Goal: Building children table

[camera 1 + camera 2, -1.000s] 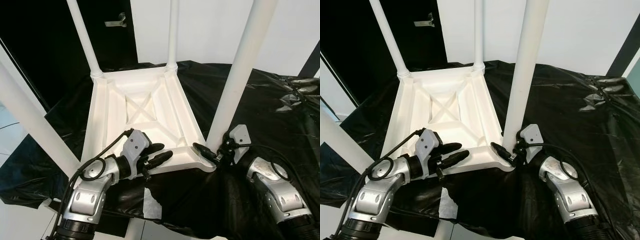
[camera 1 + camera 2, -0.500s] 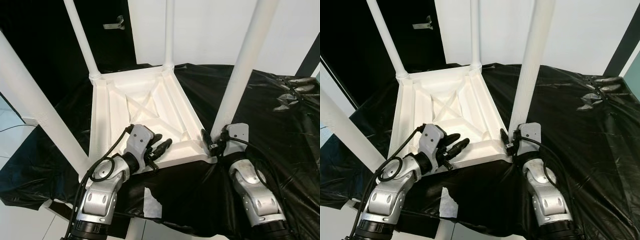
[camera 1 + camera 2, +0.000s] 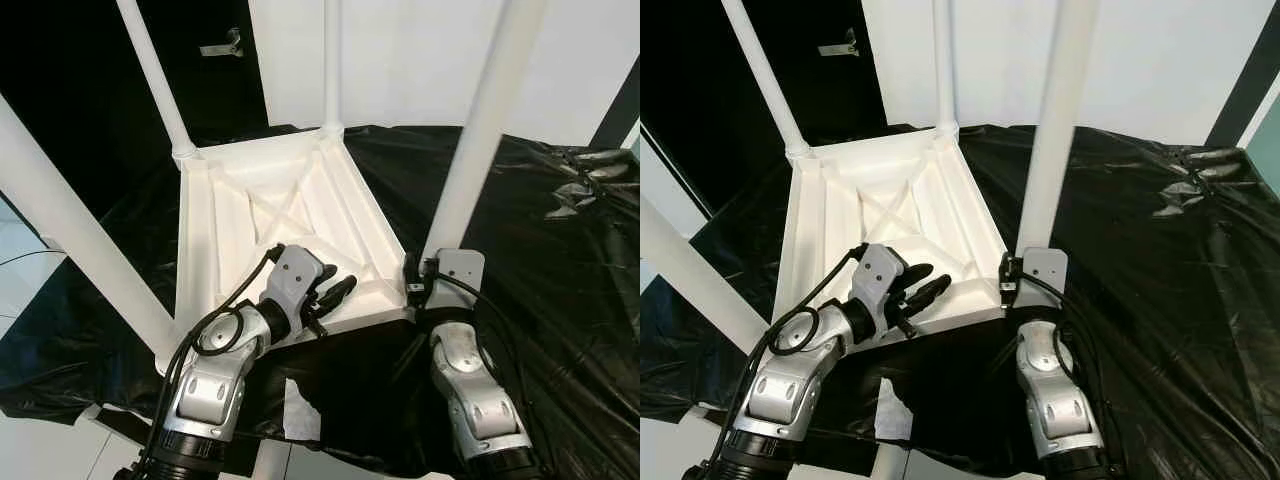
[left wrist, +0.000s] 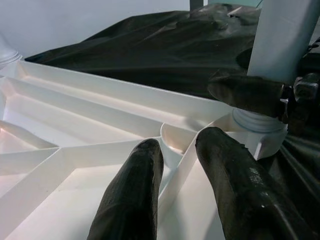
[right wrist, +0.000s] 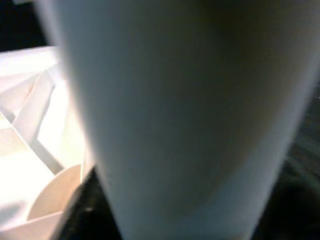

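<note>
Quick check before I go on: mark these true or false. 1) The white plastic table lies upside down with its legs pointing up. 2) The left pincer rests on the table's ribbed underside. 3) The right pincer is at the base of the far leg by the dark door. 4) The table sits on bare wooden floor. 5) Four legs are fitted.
1) True: the white plastic table lies inverted, legs up.
2) True: the left pincer lies over the ribs near the front edge, fingers apart.
3) False: the right pincer is at the base of the near right leg.
4) False: it sits on black plastic sheeting.
5) True: a leg stands at each corner.
</note>
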Motion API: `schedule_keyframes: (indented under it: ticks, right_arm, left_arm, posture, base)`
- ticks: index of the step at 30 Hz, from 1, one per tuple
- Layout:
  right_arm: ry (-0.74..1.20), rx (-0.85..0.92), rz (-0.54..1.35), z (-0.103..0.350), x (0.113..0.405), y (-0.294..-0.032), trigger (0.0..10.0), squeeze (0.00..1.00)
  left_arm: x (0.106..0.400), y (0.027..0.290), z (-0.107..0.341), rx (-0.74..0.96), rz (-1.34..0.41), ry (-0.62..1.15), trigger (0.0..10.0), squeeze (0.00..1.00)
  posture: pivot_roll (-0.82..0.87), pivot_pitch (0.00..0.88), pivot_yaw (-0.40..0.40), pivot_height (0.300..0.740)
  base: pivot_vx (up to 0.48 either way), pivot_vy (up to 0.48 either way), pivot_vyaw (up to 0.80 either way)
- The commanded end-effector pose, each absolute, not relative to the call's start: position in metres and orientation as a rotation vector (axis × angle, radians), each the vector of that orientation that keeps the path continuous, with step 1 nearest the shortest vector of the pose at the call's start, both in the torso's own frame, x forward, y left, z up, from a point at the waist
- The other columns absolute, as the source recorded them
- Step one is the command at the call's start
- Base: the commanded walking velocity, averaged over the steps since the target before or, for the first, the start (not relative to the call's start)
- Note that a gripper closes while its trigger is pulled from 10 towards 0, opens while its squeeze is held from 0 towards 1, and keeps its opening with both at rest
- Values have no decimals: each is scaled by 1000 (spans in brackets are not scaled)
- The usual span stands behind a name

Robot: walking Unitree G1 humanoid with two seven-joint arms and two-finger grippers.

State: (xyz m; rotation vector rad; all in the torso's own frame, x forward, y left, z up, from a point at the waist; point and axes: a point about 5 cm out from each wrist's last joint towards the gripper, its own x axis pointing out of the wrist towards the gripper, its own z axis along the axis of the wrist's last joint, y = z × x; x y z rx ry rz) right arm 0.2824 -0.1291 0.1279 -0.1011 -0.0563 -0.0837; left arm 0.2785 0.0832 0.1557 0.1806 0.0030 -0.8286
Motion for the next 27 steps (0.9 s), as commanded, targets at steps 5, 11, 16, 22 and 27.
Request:
schedule_keyframes:
  ticks: [5,11,16,22,27]
  right_arm:
    - [-80,-83,-38,130,280,-134,10000,1000]
    - [-103,-38,203,133,271,-142,10000,0]
    - [-110,-97,409,136,269,-160,10000,0]
    - [-88,-151,500,139,276,-174,10000,0]
    - [-19,-247,687,142,291,-187,9176,0]
  left_arm:
    - [280,87,159,196,-741,-35,10000,0]
    - [281,95,160,199,-760,-27,10000,0]
    - [278,94,158,236,-791,-27,10000,0]
    - [276,90,159,221,-809,-38,10000,0]
    - [274,86,159,213,-834,-40,10000,0]
  posture:
    - [-50,0,41,740]
    - [-54,0,44,740]
    - [-56,0,50,740]
    - [-52,0,53,740]
    - [-48,0,54,740]
  base:
    - [0,0,0]
    - [0,0,0]
    - [0,0,0]
    - [0,0,0]
    - [0,0,0]
